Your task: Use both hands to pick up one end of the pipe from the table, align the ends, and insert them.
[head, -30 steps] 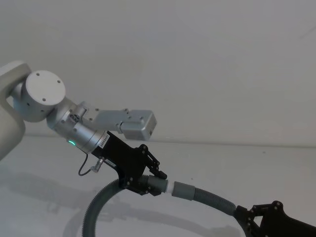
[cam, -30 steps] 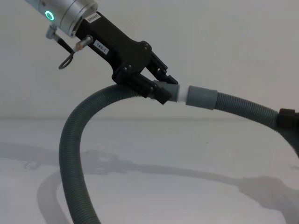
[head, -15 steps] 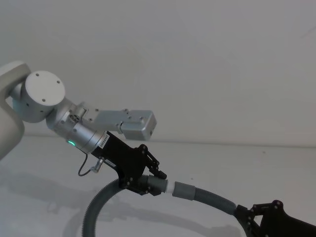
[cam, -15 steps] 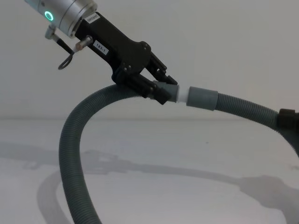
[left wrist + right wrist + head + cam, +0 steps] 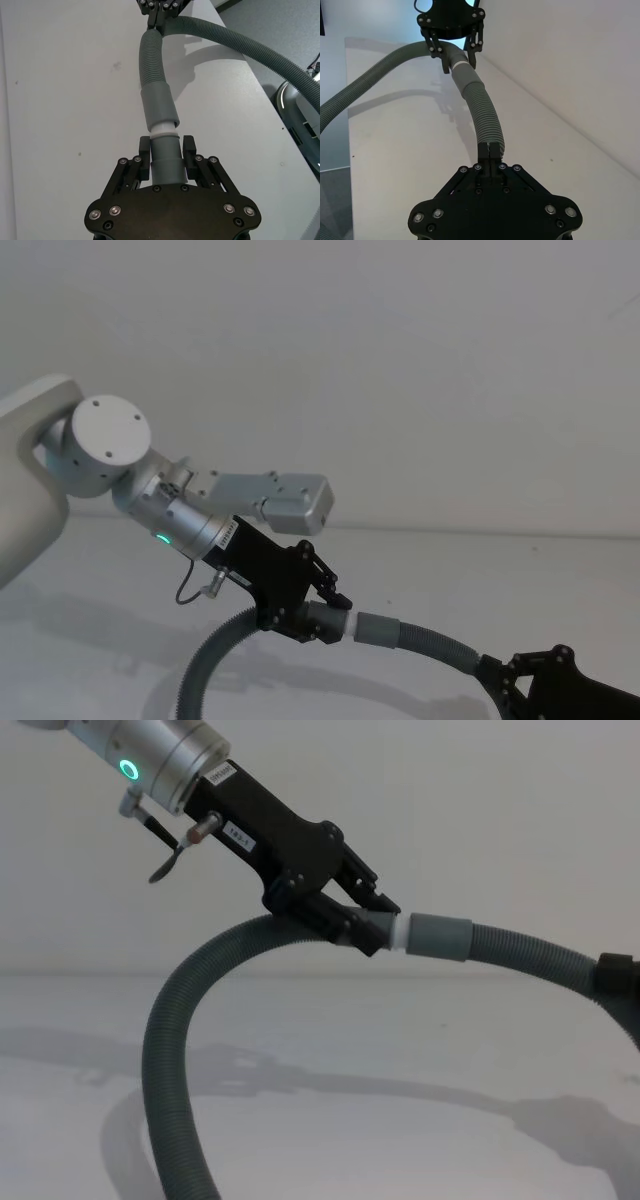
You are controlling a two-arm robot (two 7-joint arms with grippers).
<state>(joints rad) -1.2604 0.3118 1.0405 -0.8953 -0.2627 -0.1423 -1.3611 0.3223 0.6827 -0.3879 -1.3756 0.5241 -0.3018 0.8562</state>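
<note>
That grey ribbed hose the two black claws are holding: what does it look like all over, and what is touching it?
The hose is one long dark grey corrugated tube, plastic by its look, looped in the air above the white table. Both ends have smooth grey cuffs. The left end effector clamps one cuff, whose white spigot tip sits partly inside the plain cuff; a white band shows between them. The right end effector pinches the ribbed part further along.

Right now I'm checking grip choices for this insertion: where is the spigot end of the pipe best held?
On its smooth grey cuff, just behind the white spigot tip, with flat fingers closing across it from both sides, as the left gripper does. The cuff looks rigid and straight, unlike the ribbed pipe.
</note>
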